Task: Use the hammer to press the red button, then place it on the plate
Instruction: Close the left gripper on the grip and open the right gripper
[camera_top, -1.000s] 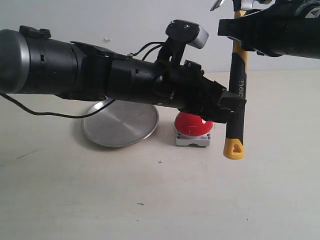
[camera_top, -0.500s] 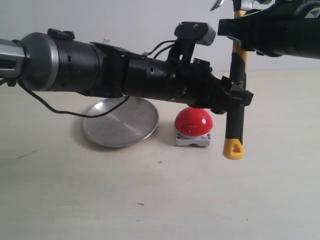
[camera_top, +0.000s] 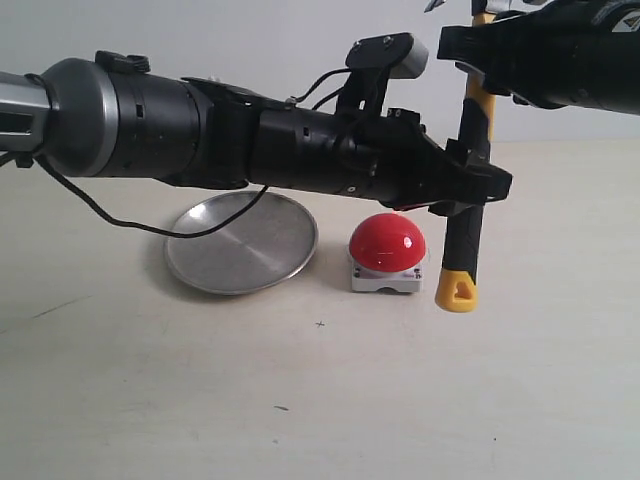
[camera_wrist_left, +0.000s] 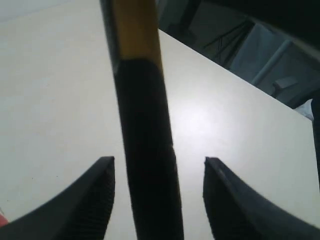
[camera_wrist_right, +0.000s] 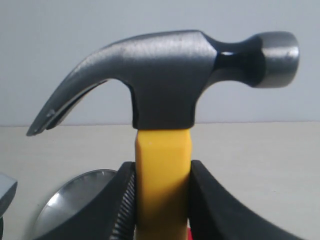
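red button (camera_top: 388, 241), silver plate (camera_top: 240, 250), yellow-black hammer (camera_top: 462, 250)

The hammer (camera_top: 463, 245) is a claw type: dark metal head, yellow shaft, black sleeve, yellow looped butt. It hangs near upright, head uppermost, with the butt tilted slightly toward the red button (camera_top: 387, 243). This is a glossy dome on a square grey-white base, resting on the bench (camera_top: 320, 400) just beside the butt. The plate (camera_top: 240, 245), round, shallow, brushed silver, stands tilted up near the button's other side
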